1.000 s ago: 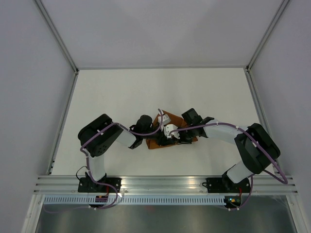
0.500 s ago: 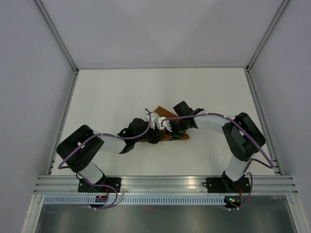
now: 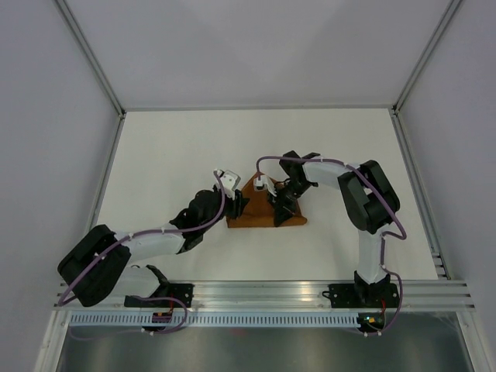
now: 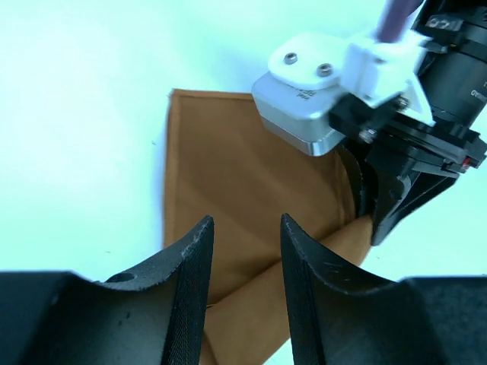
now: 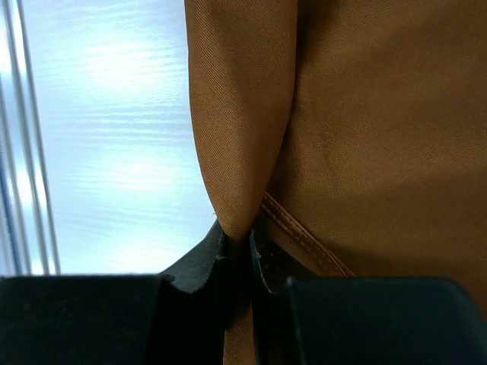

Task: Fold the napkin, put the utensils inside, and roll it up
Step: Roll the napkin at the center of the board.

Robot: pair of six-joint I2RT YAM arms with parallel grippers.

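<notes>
The rust-orange napkin (image 3: 256,216) lies folded in the middle of the white table. My right gripper (image 3: 280,210) stands over its right part and is shut on a raised fold of the cloth; the right wrist view shows the pinch (image 5: 242,245) and the napkin's (image 5: 365,114) hemmed edge beside it. My left gripper (image 3: 238,203) is at the napkin's left edge, open and empty; in the left wrist view (image 4: 245,228) its jaws hang over the napkin (image 4: 243,160), with the right gripper (image 4: 380,205) across from them.
The white table (image 3: 170,147) is enclosed by white walls with metal frame posts at the left (image 3: 101,201) and right (image 3: 415,186). An aluminium rail (image 3: 263,291) runs along the near edge, where both arm bases sit.
The left arm has swung left and risen, with its gripper now at the napkin's left edge. The right wrist has turned. More of the napkin now shows, lying flatter and wider.
</notes>
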